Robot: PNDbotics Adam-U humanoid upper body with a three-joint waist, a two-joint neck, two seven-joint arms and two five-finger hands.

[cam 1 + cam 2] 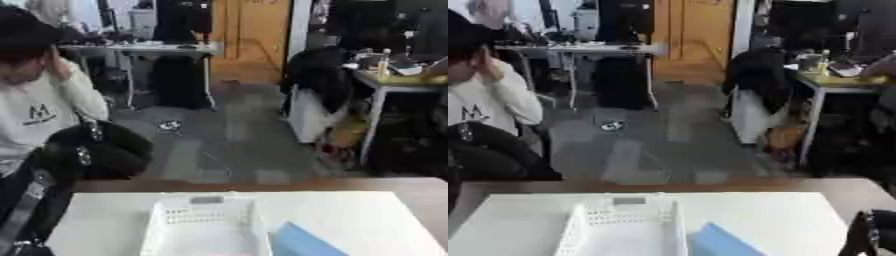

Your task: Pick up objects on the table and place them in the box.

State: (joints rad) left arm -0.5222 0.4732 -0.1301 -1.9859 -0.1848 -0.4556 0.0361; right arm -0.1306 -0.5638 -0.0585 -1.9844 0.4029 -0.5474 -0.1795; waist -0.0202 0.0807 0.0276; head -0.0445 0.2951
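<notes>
- One white perforated plastic box (206,225) sits on the white-topped bench (350,215) at 6 o'clock.
- One blue flat-sided object (724,242) lies just beside it, at 5 o'clock.
- Step judged: before any grasp; next move calls for reaching the blue object.
- Either robot hand: fingers not visible, state cannot be told.

grey floor (219,135), desks (140,49), seemingly wooden door (254,30)

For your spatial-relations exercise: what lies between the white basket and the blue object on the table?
Nothing shows between them. In the left eye view the blue object sits right beside the white basket, at its right rim, on the white table surface; whether they touch is unclear.
</notes>
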